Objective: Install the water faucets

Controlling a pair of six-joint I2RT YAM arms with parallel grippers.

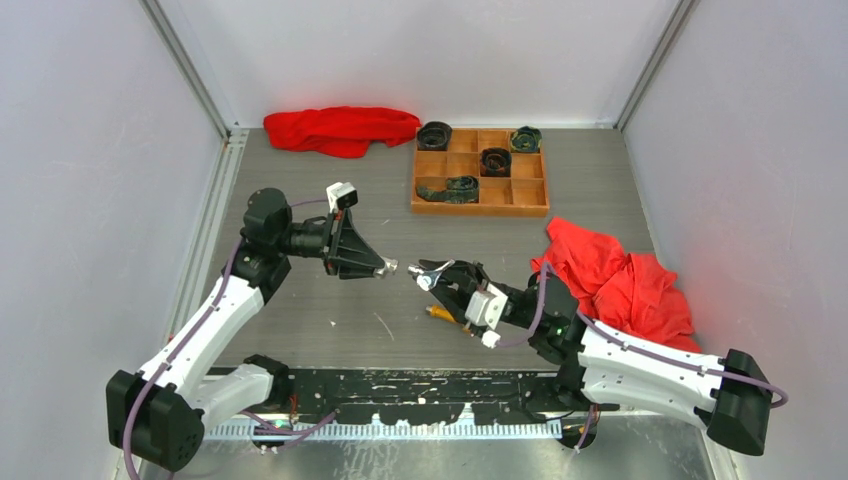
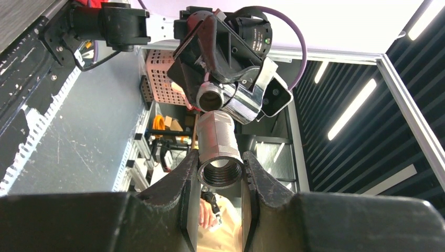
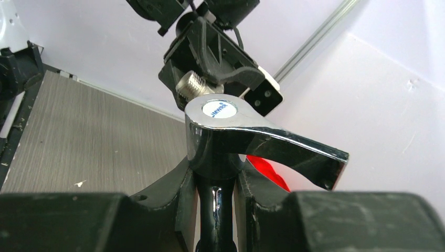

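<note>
Sitting at the table's [image 1: 330, 300] far edge, a tray [image 1: 480, 210] holds four dark rolls [image 1: 434, 135] in separate compartments; left jaws clamp a silver fitting [image 2: 218, 142], right jaws a chrome faucet [image 3: 252, 136].

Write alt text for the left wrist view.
The left gripper clamps a short silver threaded fitting, aimed at the chrome faucet that the right gripper holds just ahead. The grey table runs down the left, and strip lights show at right.
</note>
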